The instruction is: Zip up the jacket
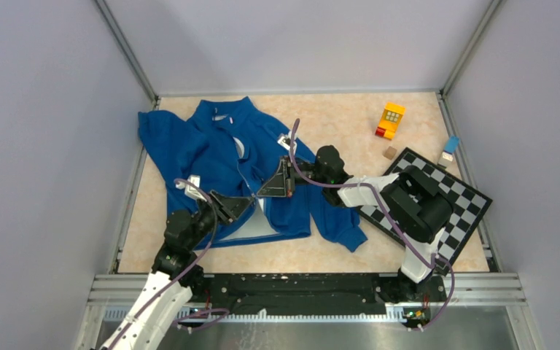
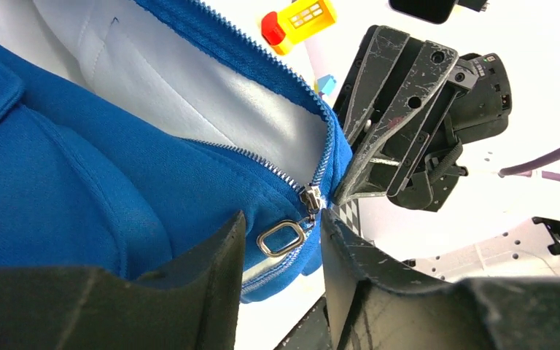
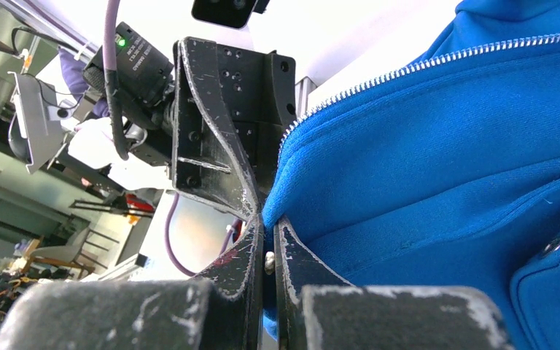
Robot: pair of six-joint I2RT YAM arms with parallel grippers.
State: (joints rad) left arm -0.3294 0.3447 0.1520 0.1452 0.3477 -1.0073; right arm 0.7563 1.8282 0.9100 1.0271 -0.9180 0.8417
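Collar tag: too small to read. The jacket is lying left-centre on the beige speckled tabletop, collar twd far wall, hem twd arms, long axis near-far. Grey walls are enclosing it. Left gripper is straddling the zip pull, jaws part-open, not gripping. Right gripper is pinching jacket's front edge, jaws nearly closed.
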